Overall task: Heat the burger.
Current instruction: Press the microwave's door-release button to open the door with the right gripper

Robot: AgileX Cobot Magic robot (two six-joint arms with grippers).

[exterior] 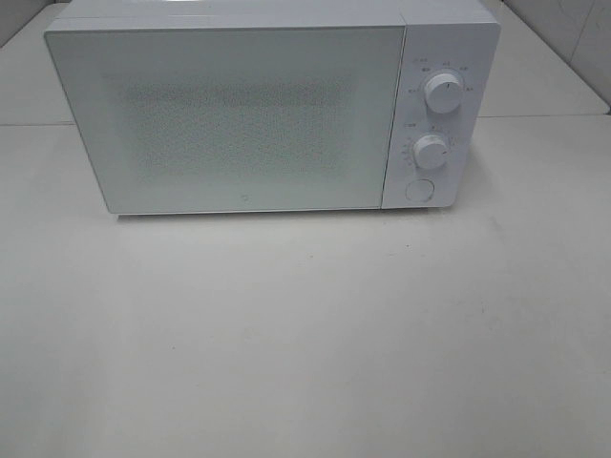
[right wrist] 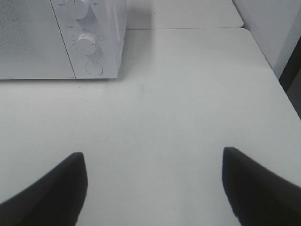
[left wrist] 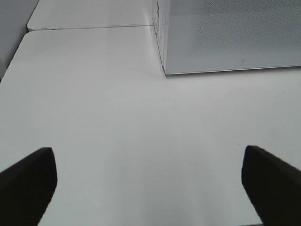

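Note:
The burger is out of view in every frame. A white microwave stands at the back of the white table with its door shut; its interior is hidden behind the frosted door. Neither arm shows in the exterior high view. In the left wrist view my left gripper is open over bare table, well short of the microwave's front left corner. In the right wrist view my right gripper is open over bare table, well short of the microwave's control panel.
The control panel carries two round knobs and a round button below them. The table's right edge and left edge show in the wrist views. A seam runs across the table behind the microwave.

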